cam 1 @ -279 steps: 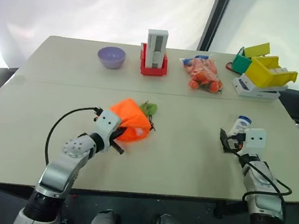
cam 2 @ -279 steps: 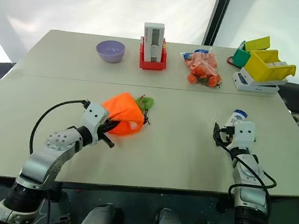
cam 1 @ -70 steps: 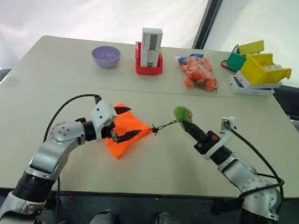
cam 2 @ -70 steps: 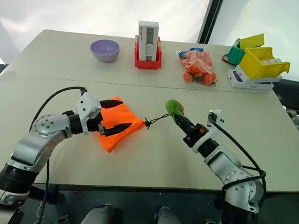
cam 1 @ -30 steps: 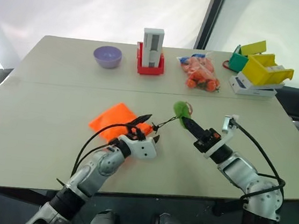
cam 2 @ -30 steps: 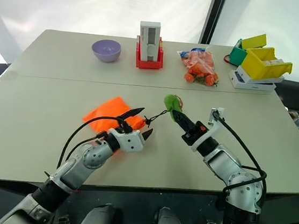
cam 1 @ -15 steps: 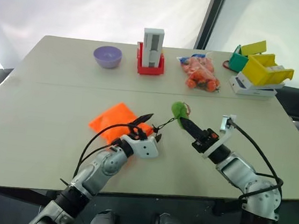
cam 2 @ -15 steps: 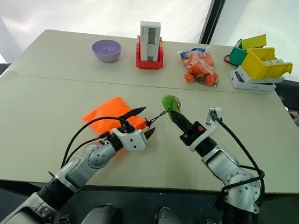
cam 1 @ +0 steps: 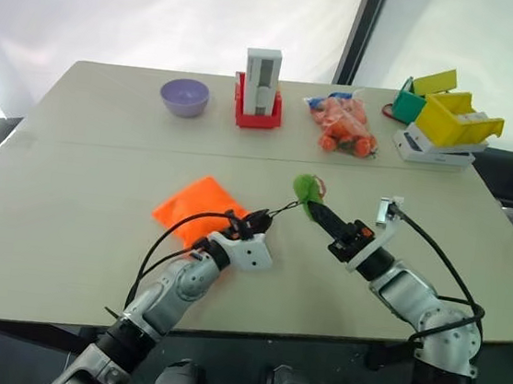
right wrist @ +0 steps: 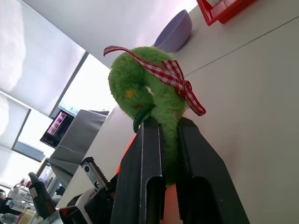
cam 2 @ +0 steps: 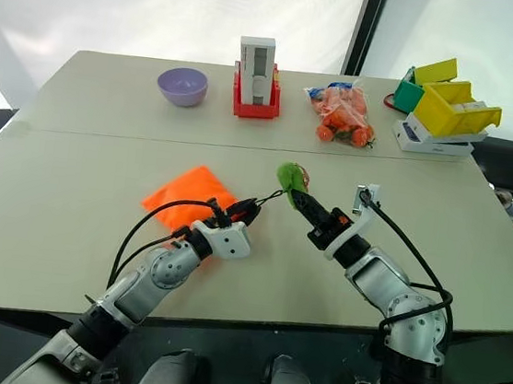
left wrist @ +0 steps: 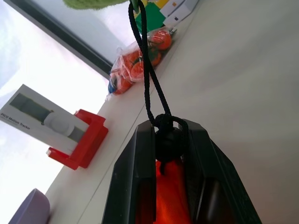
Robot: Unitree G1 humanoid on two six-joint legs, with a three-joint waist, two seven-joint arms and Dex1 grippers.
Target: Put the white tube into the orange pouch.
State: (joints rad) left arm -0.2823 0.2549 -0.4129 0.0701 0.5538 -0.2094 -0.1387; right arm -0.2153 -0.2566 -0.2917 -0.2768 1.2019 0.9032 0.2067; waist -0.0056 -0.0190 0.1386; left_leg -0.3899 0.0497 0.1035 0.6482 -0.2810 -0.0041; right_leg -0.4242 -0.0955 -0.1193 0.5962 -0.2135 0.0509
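Note:
The orange pouch lies flat near the middle of the table. Its black cord runs taut from the pouch's mouth up to a fuzzy green tuft with a red check ribbon. My left gripper is at the pouch's right corner, shut on the cord's black knot, with orange fabric just behind its fingers. My right gripper is shut on the green tuft and holds it a little above the table. The white tube is out of view.
Along the far edge stand a purple bowl, a white-grey box in a red base, a clear bag of orange pieces and yellow and green bins at the far right.
My left gripper's fingers, wide open at the pouch's mouth before, have closed on the cord's knot. The right gripper and the tuft have stayed in place.

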